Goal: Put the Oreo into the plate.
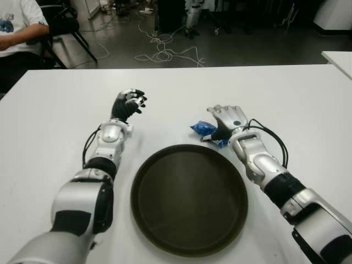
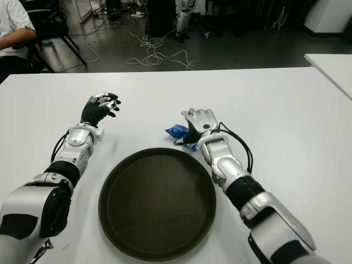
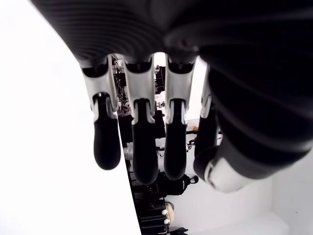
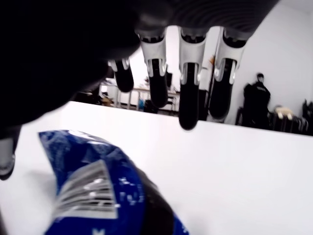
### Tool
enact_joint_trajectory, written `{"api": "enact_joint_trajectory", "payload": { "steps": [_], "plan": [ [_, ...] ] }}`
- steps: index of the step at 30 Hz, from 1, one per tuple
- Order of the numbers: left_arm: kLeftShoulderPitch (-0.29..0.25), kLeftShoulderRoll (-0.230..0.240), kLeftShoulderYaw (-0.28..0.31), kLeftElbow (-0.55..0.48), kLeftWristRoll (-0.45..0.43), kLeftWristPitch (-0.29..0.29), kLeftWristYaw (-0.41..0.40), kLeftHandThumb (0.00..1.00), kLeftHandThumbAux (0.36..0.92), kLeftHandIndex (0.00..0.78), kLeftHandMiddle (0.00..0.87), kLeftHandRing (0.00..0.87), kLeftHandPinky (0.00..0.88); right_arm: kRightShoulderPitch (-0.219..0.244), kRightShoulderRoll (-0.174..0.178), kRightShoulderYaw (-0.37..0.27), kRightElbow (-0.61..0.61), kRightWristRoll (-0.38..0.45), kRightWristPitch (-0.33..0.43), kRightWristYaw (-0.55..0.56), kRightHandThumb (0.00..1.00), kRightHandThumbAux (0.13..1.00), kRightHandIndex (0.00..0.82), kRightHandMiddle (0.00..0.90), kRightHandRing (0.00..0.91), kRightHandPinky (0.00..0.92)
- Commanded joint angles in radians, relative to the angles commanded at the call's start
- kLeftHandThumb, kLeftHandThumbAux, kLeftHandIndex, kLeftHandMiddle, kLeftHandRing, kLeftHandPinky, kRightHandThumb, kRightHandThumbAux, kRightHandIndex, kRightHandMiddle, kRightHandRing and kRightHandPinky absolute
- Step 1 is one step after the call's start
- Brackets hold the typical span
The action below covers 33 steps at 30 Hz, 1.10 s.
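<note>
Oreo [image 1: 204, 130], a blue packet, lies on the white table [image 1: 55, 110] just beyond the dark round plate [image 1: 148, 214], touching the right hand [image 1: 226, 122] on its thumb side. The left hand [image 1: 127, 104] shows left of the plate, fingers loosely curled and empty.

From the left wrist, its fingers [image 3: 106, 142] hang relaxed around nothing.

From the right wrist, the fingers [image 4: 188, 105] stand spread above the packet (not yet closed on it). The step looks like the grasp; next, the fingers should close before lifting toward the plate.
</note>
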Motion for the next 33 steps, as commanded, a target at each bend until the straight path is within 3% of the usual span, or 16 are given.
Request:
{"api": "enact_joint_trajectory", "payload": {
  "steps": [14, 33],
  "plan": [
    [-0.002, 0.002, -0.007, -0.001, 0.008, 0.003, 0.011, 0.704, 0.714, 0.409, 0.461, 0.484, 0.522, -0.04, 0.012, 0.002, 0.113, 0.034, -0.05, -0.052, 0.0, 0.425, 0.17, 0.23, 0.315, 0.329],
    [-0.001, 0.002, -0.01, -0.001, 0.013, 0.0, 0.01, 0.703, 0.713, 0.409, 0.453, 0.484, 0.519, -0.064, 0.021, 0.009, 0.178, 0.053, -0.07, -0.079, 0.0, 0.445, 0.178, 0.231, 0.317, 0.339]
  ]
}}
